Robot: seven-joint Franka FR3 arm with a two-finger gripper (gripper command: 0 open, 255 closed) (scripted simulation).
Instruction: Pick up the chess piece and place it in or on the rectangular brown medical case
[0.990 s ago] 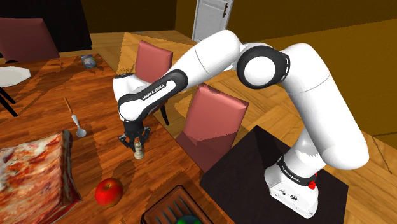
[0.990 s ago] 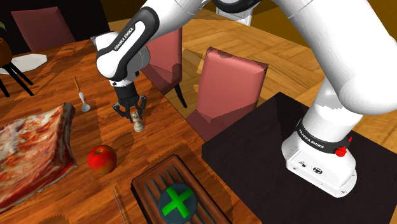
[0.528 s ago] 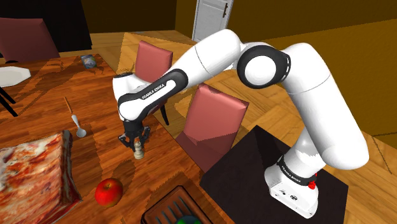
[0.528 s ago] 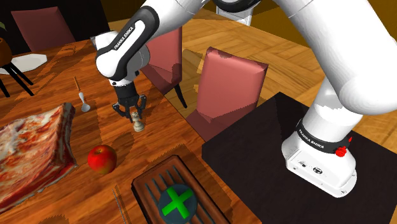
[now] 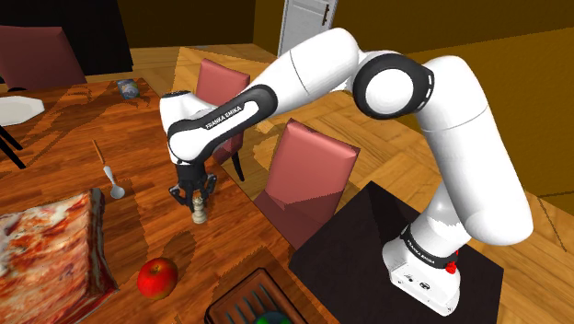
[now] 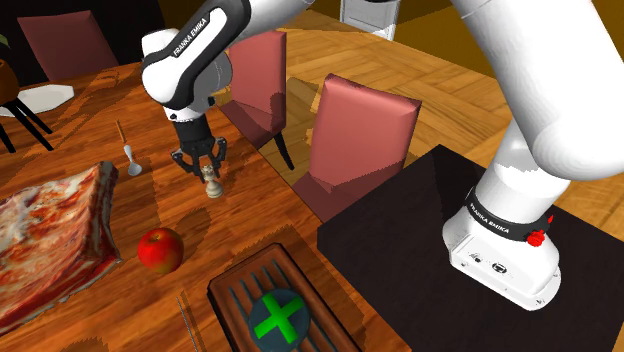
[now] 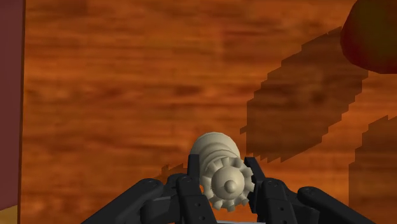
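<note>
Pale chess piece (image 6: 211, 184) clasped at its crown by the black gripper (image 6: 200, 163), over the wooden table (image 6: 262, 218)

In the wrist view the two fingers press on either side of the piece's (image 7: 216, 153) notched top, so the gripper (image 7: 222, 169) has it in a firm hold; the piece (image 5: 198, 214) hangs upright under the gripper (image 5: 191, 195), and whether its base touches the table (image 5: 55, 175) cannot be told. Towards the second exterior view's bottom edge lies the brown medical case (image 6: 232, 290), well apart from the piece, with a green cross on a dark disc on its ribbed top. A red apple (image 6: 160, 250) sits between case and piece, to their left, near a slab of raw meat (image 6: 50, 245)
</note>
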